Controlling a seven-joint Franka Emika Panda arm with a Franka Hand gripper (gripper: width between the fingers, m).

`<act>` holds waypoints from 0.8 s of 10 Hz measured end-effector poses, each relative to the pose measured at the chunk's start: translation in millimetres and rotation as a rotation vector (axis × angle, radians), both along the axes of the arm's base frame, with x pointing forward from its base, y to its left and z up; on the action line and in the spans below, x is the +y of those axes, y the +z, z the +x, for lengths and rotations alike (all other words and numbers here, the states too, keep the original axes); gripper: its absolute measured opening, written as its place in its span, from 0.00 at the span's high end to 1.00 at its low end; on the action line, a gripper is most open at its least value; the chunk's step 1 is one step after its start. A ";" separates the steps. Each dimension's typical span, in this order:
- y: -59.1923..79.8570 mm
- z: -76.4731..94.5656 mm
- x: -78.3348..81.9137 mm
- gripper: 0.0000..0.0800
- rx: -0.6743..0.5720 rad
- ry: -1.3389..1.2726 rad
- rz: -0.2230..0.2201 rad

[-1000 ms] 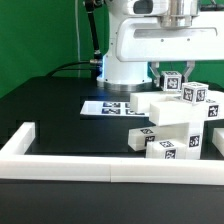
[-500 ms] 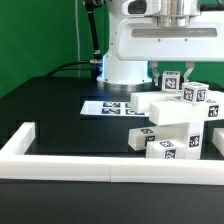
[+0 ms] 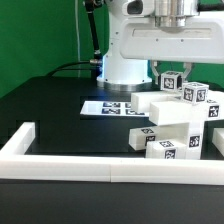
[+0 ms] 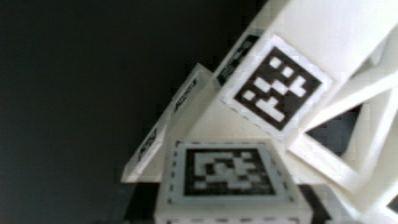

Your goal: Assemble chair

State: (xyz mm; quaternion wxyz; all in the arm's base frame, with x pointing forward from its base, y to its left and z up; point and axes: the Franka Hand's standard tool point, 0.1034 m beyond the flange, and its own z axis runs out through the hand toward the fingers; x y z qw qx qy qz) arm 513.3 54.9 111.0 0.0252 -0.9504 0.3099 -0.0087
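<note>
My fingers (image 3: pixel 170 72) are clamped on a top block of the chair (image 3: pixel 175 125); it looks stiff, light and slick, best pinched across flat faces.

White chair (image 3: pixel 178 120) blocks — black-and-white square tags; black bench (image 3: pixel 60 105); white border rail (image 3: pixel 70 162); green backdrop (image 3: pixel 35 35) — at three o'clock.

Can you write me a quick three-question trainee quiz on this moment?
1. True or false: the gripper is shut on the topmost tagged piece of the chunky white plastic chair blocks.
2. In the exterior view, the flat white marker board lies to which side of the chair blocks? A left, B right.
3. What colour is the tabletop?

Key: 1 true; 2 A; 3 black.
</note>
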 end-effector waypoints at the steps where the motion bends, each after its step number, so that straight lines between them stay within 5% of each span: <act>1: 0.0 0.0 0.3 0.65 0.002 -0.049 0.003; 6: -0.1 -0.3 2.2 0.65 0.012 -0.269 0.018; 8: 0.0 -1.0 2.8 0.37 0.017 -0.205 0.014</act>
